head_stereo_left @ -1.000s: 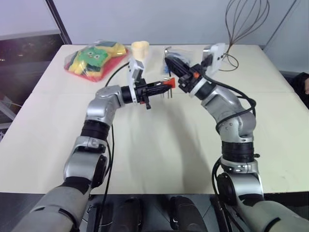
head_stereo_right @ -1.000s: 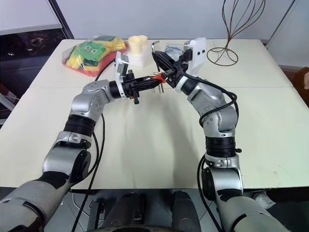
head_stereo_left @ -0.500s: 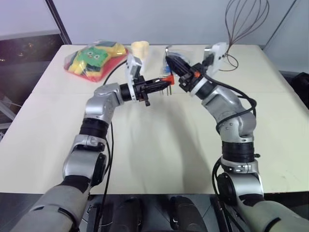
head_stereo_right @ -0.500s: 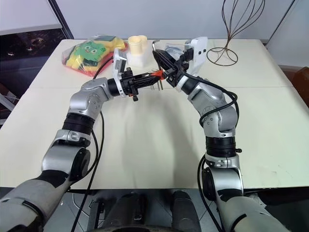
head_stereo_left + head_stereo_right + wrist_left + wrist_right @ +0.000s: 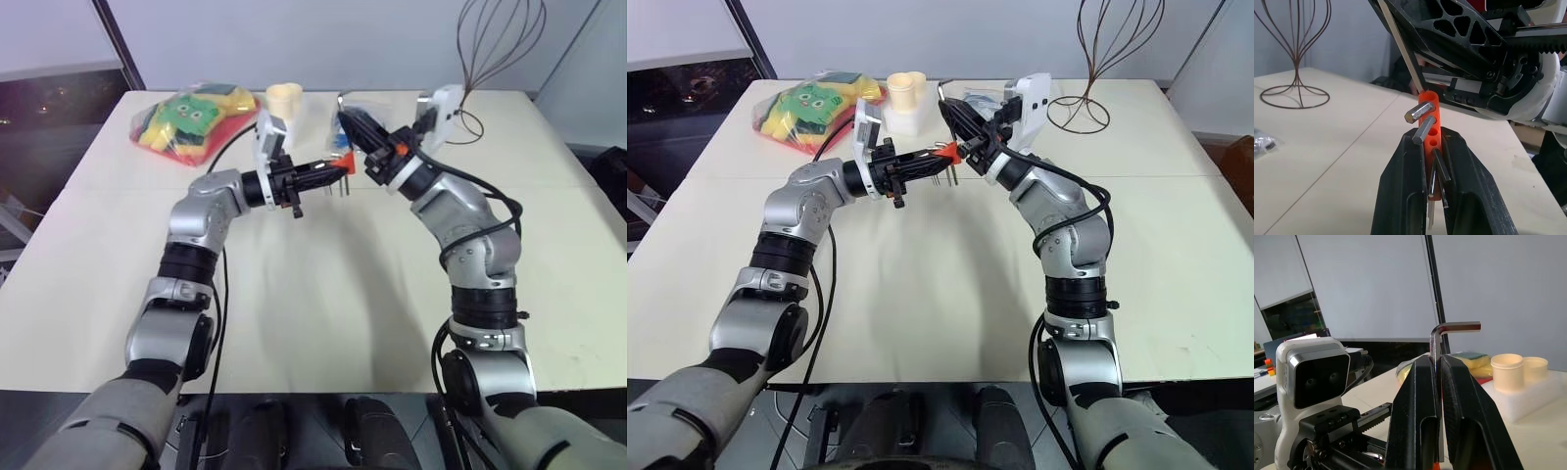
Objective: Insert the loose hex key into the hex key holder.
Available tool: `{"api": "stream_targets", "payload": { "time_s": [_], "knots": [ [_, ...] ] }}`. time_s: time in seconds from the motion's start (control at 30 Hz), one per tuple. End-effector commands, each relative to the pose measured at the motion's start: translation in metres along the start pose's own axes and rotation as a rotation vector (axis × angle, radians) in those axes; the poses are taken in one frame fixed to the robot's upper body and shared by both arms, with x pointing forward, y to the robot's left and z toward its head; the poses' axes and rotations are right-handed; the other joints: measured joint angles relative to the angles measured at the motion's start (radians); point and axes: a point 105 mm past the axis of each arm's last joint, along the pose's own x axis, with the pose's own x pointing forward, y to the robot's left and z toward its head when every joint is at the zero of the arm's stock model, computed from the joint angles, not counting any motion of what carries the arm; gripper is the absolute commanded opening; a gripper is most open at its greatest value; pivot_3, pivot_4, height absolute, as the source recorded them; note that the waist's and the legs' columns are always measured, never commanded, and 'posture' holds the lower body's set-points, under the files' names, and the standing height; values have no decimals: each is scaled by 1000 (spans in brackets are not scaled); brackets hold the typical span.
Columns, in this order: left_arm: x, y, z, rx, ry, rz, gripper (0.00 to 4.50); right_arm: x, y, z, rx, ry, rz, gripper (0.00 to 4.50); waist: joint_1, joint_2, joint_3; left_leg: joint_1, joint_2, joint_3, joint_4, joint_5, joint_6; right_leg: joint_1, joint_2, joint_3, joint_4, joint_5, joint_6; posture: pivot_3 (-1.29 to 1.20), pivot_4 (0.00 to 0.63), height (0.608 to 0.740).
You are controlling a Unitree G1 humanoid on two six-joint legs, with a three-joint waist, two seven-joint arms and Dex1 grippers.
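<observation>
the cream table [image 5: 294, 294] carries everything, and both arms meet above its far half, around twelve o'clock from the table's middle. on the far left corner, toward ten o'clock, lies a red-yellow-green plastic bag [image 5: 191, 119]; just right of it, at the far edge, a white foam block with two cream cups [image 5: 904, 98]; at one o'clock stands a bare wire frame [image 5: 1097, 59]. the left gripper [image 5: 939, 162] reaches in from nine o'clock, its two black fingers [image 5: 1403, 196] clamped tight on the hex key holder [image 5: 1429, 127], the orange block upright between them with short grey keys jutting out of it. the right gripper [image 5: 955, 122] comes in from three o'clock, fingers pressed closed on the loose hex key [image 5: 1442, 340], held upright with its short bent end at the top. in the left wrist view the key's long shaft slants down to the top of the orange block, touching or just at it; whether the tip is in a hole cannot be told.
</observation>
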Motion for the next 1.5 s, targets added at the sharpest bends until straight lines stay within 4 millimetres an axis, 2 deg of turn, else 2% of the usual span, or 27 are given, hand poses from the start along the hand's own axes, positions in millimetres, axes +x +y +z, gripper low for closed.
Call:
{"api": "stream_targets", "payload": {
  "time_s": [0.03, 0.37, 0.97, 1.5],
  "knots": [
    [1, -1, 12, 46, -33, -4, 0, -1, 2, 10, -16, -40, 10, 21, 0, 0, 0, 0, 0, 0, 0, 0, 0, 0, 0, 0, 0, 0, 0, 0, 150, 740],
    [3, 1, 3, 51, -6, 4, 0, -1, 4, 11, -15, -46, 12, 21, 0, 0, 0, 0, 0, 0, 0, 0, 0, 0, 0, 0, 0, 0, 0, 0, 150, 740],
    [6, 3, 19, 44, -68, 10, 0, -3, 1, 3, -4, -28, -2, 21, 0, 0, 0, 0, 0, 0, 0, 0, 0, 0, 0, 0, 0, 0, 0, 0, 150, 740],
    [8, -5, 13, 34, -54, -20, 0, -1, 2, 4, -4, -36, 1, 21, 0, 0, 0, 0, 0, 0, 0, 0, 0, 0, 0, 0, 0, 0, 0, 0, 150, 740]
  ]
}}
